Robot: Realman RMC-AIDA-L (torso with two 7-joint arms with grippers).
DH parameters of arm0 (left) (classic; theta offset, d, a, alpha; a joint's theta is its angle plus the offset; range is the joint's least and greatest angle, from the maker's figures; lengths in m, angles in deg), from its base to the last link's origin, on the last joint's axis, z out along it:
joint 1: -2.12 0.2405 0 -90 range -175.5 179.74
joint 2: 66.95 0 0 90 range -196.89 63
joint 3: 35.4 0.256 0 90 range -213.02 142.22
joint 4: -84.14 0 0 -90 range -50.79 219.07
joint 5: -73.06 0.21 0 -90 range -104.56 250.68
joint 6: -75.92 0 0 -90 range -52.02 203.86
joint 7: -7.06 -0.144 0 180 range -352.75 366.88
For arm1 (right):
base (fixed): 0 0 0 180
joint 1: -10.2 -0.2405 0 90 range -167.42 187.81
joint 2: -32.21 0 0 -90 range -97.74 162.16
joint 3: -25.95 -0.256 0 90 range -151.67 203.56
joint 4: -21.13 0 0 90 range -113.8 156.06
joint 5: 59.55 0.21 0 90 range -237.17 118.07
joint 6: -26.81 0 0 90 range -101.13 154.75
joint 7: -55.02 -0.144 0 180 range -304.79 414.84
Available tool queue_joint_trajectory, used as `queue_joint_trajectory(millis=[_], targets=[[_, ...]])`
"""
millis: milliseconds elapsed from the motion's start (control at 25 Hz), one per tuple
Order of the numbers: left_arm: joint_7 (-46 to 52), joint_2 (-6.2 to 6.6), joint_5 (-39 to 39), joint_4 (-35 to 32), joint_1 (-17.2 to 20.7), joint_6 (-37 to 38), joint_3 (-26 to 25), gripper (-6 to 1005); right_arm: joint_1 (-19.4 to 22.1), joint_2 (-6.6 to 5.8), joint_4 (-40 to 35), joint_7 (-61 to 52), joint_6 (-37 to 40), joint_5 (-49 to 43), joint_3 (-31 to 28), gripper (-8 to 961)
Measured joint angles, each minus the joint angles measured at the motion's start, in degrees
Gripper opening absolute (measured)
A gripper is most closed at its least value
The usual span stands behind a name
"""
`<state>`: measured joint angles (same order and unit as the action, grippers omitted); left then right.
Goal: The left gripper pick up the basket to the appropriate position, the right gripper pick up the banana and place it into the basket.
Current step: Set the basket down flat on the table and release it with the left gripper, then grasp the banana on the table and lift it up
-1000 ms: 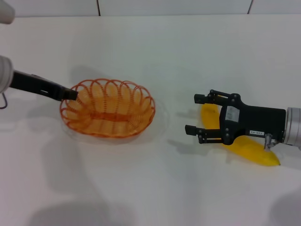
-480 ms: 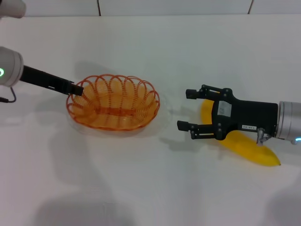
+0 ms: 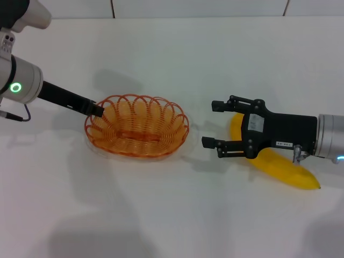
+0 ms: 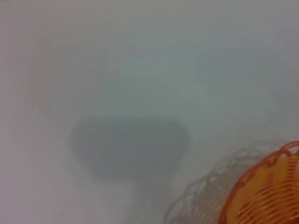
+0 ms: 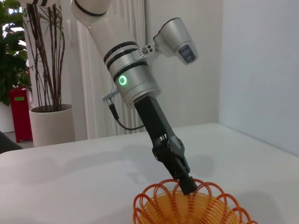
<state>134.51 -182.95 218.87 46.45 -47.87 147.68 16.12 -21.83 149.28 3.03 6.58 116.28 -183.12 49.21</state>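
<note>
The orange wire basket hangs a little above the white table, left of the middle. My left gripper is shut on its left rim. In the right wrist view the left gripper grips the basket's far rim. The left wrist view shows one edge of the basket and its shadow. The yellow banana lies on the table at the right. My right gripper is open and empty. It hovers over the banana's left end, with its fingers pointing toward the basket.
The white table reaches back to a tiled wall. A bare gap of table lies between the basket and the right gripper. In the right wrist view, potted plants stand far behind the table.
My left gripper has carried the basket to the right, toward the middle of the table. My right gripper shifted slightly left over the banana, then held still. The banana has not moved.
</note>
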Motion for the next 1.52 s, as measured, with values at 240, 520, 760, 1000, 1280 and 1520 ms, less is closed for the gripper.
queue_joint_trajectory(millis=[240,520,760,1000,1280,1520], targets=[[0.3,-0.07,0.1,0.0,-0.2,0.0,0.0,155,0.0,0.0,0.0,0.0,0.0,0.0,-0.1,888],[0.0,-0.15,-0.2,-0.5,-0.3,0.2,0.0,182,0.5,-0.07,0.0,0.0,0.3,0.0,-0.1,888],[-0.1,-0.34,-0.8,-5.3,0.6,3.7,0.0,205,0.8,-0.23,0.0,0.0,0.3,0.0,-0.4,888],[-4.5,-0.5,-13.5,-24.1,12.6,12.6,4.3,332,2.3,-0.28,-0.5,0.2,0.4,1.0,-1.8,889],[-32.4,-0.56,-36.8,-32.9,36.3,8.7,13.1,604,4.1,-0.33,-0.7,0.4,0.5,3.1,-2.0,889],[-53.8,-0.57,-42.2,-22.2,41.4,4.7,13.5,827,6.2,-0.35,-2.0,0.1,0.6,3.3,-2.0,889]])
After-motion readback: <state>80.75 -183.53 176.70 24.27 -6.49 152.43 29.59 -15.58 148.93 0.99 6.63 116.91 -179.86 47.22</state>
